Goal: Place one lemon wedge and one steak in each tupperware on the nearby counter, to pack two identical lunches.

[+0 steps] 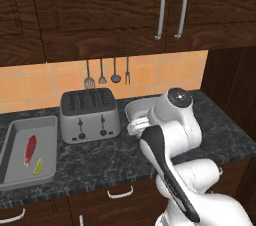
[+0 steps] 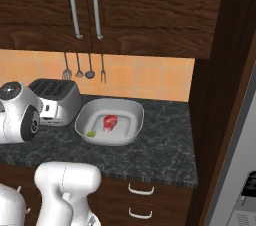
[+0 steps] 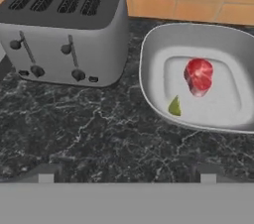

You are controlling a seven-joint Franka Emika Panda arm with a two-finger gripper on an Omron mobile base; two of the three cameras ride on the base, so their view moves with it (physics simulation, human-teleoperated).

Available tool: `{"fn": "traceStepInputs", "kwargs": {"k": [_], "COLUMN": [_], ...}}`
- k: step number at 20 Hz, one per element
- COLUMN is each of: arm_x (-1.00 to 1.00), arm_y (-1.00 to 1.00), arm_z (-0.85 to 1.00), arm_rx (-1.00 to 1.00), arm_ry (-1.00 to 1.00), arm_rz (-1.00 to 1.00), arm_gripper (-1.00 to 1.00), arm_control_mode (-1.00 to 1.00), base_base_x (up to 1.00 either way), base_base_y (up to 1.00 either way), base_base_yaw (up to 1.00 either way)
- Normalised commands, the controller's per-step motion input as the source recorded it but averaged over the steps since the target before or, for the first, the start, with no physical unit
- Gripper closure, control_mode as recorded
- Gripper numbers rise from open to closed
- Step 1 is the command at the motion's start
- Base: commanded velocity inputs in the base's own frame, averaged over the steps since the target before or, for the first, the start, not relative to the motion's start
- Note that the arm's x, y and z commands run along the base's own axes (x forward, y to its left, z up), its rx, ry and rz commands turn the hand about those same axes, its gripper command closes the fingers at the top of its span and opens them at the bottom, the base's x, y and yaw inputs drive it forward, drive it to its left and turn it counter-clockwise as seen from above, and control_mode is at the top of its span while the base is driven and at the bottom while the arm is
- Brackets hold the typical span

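The shallow grey tray tupperware (image 1: 46,132) lies at the left of the counter (image 1: 110,157) and holds a red steak (image 1: 31,150) with a lemon wedge (image 1: 38,166) beside it. The deeper pale tub tupperware (image 2: 133,119) sits to the right of the toaster. It holds a second steak (image 2: 110,121) and a lemon wedge (image 2: 91,133). In the hand view the tub (image 3: 149,59) lies ahead to the right, with its steak (image 3: 199,76) and wedge (image 3: 174,106) inside. My gripper (image 3: 126,176) hovers open above bare counter in front of the tub, with nothing between its fingertips (image 3: 45,173).
A silver four-slot toaster (image 1: 90,115) stands between the two containers. Utensils (image 1: 102,72) hang on the tiled wall behind it. Dark cabinets (image 1: 170,5) overhang the counter. A tall dark panel (image 2: 220,95) closes the counter's right end.
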Motion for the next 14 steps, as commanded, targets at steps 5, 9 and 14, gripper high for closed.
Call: {"fn": "traceStepInputs", "kwargs": {"k": [5,9,14], "arm_x": [-1.0,-0.91,-0.04], "arm_y": [0.94,0.92,0.11], "arm_z": [0.0,-0.03,-0.38], "arm_rx": [-0.03,-0.04,-0.01], "arm_ry": [-0.04,0.0,0.09], "arm_rz": [-0.09,-0.08,-0.02], "arm_gripper": [-1.0,-1.0,-1.0], "arm_control_mode": [-1.0,-1.0,-1.0], "base_base_x": [0.0,0.0,0.0], "base_base_y": [0.0,0.0,0.0], "base_base_yaw": [0.0,0.0,0.0]}}
